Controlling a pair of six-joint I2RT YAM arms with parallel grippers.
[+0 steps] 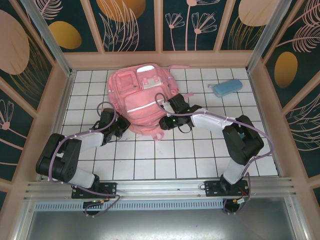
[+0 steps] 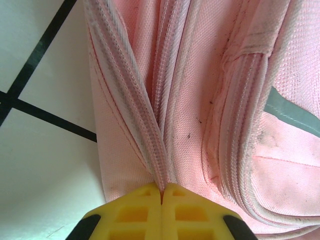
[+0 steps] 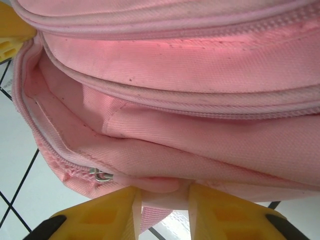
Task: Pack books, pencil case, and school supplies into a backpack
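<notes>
Where the arms reach out from the near edge of the bench (image 1: 165, 160), the left tool (image 2: 161, 190) is clamped tight on the zipper edge at the near left corner of the pink backpack (image 1: 142, 95). The right tool (image 3: 165, 195) is open around a fold of fabric at its near right side, beside the gaping pocket. The backpack lies flat mid-bench. Farther back on the right, well apart, lies the light blue pencil case (image 1: 227, 88).
</notes>
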